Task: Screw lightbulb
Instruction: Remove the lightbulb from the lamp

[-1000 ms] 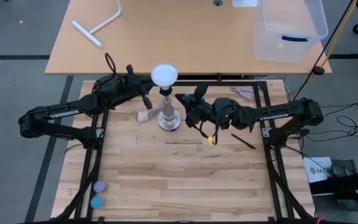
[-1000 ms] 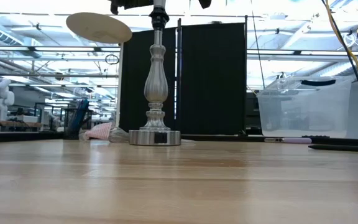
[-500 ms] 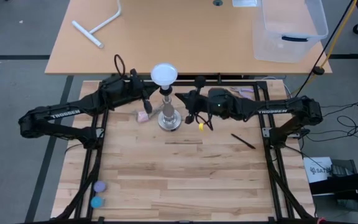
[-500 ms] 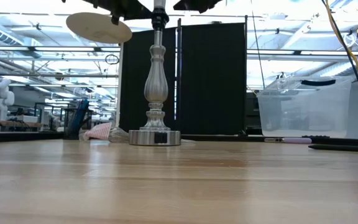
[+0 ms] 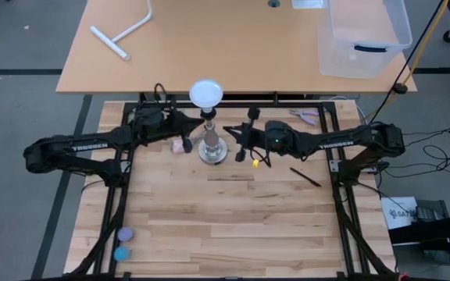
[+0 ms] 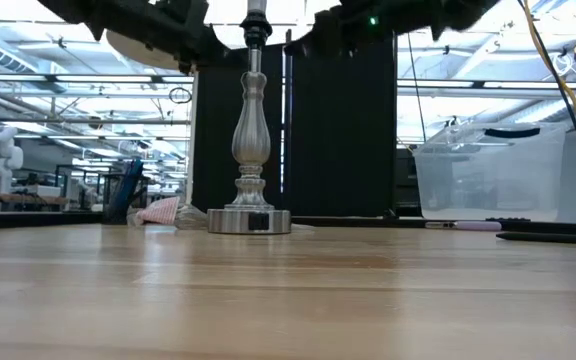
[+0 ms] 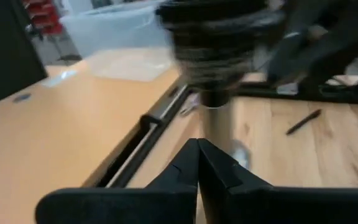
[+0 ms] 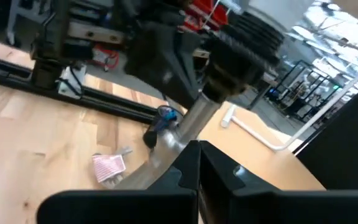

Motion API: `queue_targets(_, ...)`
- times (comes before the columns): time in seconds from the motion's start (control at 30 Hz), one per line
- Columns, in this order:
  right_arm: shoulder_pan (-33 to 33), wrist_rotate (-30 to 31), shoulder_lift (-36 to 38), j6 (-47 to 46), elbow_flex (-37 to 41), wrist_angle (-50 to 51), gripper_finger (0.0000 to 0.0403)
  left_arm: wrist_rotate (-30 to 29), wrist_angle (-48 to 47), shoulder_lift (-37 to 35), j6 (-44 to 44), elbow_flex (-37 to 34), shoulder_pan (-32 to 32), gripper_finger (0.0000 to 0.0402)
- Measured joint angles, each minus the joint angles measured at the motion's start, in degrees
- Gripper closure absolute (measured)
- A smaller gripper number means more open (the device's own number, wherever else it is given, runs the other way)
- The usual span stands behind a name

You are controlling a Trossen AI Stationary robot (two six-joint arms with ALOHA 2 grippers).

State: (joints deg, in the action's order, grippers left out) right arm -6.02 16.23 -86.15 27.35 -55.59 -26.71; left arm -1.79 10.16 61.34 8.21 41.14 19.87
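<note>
Both of my arms had dropped lower beside the lamp post [image 5: 211,139] at upper centre, left claw [image 5: 187,125] and right claw [image 5: 231,133] closed and empty, the lightbulb [image 5: 206,94] seated on top, probably done.

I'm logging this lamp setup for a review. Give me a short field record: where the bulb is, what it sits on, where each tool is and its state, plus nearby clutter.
bulb: lightbulb on top of the lamp post, globe up
post: upright on the wooden table, near its far edge
left tool: shut, empty, beside the post
right tool: shut, empty, on the post's other side
clutter: pink packet by the base; black pen
</note>
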Motion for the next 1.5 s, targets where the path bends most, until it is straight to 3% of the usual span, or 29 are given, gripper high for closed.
queue_targets(0.23, 0.07, 0.14, 0.00, -4.05, 7.57, -4.87, 0.0403, 0.12, 6.56, -0.04, -0.43, -5.58, -0.03, 0.0345)
queue_targets(0.4, 0.05, 0.21, -0.02, -6.54, 12.52, -9.15, 0.0403, 0.93, 17.33, 0.20, -1.99, -10.12, -0.01, 0.0306)
queue_targets(0.67, 0.00, 0.19, -0.02, -6.73, 15.28, -15.60, 0.0403, 5.26, 28.18, 4.72, -4.63, -10.60, -0.52, 0.0273)
queue_targets(1.03, 0.09, 0.15, -0.01, -6.75, 15.28, -15.57, 0.0403, 1.28, 44.50, 16.05, -10.81, -10.53, 0.47, 0.0268)
queue_targets(1.27, 0.11, 0.11, -0.02, -5.42, 15.28, -18.53, 0.0403, 1.25, 45.06, 16.44, -9.73, -10.53, 0.45, 0.0273)
queue_targets(1.5, 0.13, 0.06, -0.02, -4.39, 15.25, -26.43, 0.0403, 2.58, 44.80, 16.41, -9.65, -10.51, 0.25, 0.0322)
